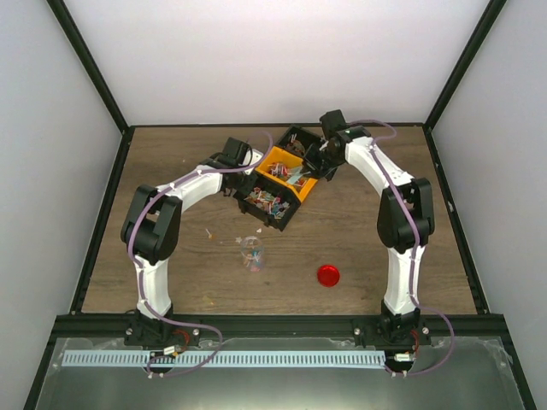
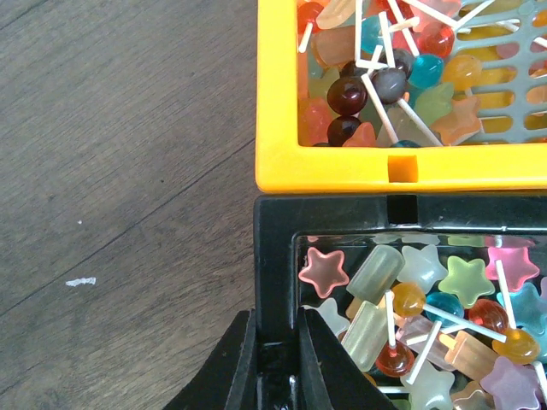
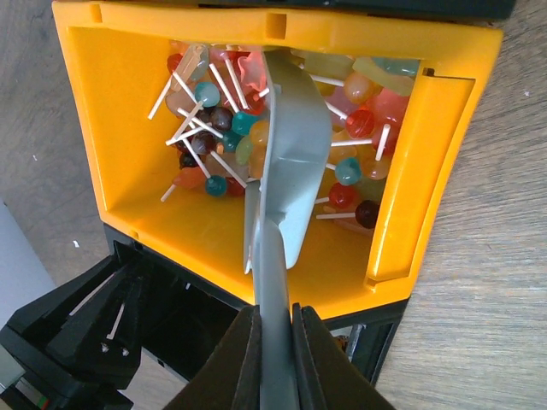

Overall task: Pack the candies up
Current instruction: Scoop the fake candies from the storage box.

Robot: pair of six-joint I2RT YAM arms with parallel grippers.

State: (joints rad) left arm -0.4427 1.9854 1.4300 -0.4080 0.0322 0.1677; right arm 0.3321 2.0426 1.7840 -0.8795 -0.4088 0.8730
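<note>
Closest to the arm bases, flat on the wooden tabletop (image 1: 359,248): a red round lid (image 1: 328,274), over towards the right arm. Left of it and slightly farther in, a small clear container (image 1: 251,254) with a few coloured pieces inside; upright or tipped, cannot tell. Just beyond and to its left, a couple of tiny loose bits on the wood, too small to name.

Farther in, around mid-tabletop, a black plastic bin (image 2: 342,218) crammed with candies (image 2: 466,278): translucent stars, pale blocks and round lollipops on white sticks, in pink, green, blue, orange and red. Left gripper (image 2: 276,342) pinched almost fully together on a wall of that bin at its corner, one finger outside the rim and the other inside, above the sweets.

Butted against the black bin's far edge and touching it, a yellow plastic bin (image 2: 342,166), likewise holding candies. Mostly ball lollipops here, heaped towards one end, with bare yellow floor at the other. Inside it, a grey-teal plastic scoop (image 3: 291,154), bowl lying over the heap, handle running back out over the rim towards the right wrist. Right gripper (image 3: 275,318) closed tight on that handle, a finger on each side.

Beyond the yellow bin, against its far side, a second black bin (image 1: 299,137); contents too dark to make out.
</note>
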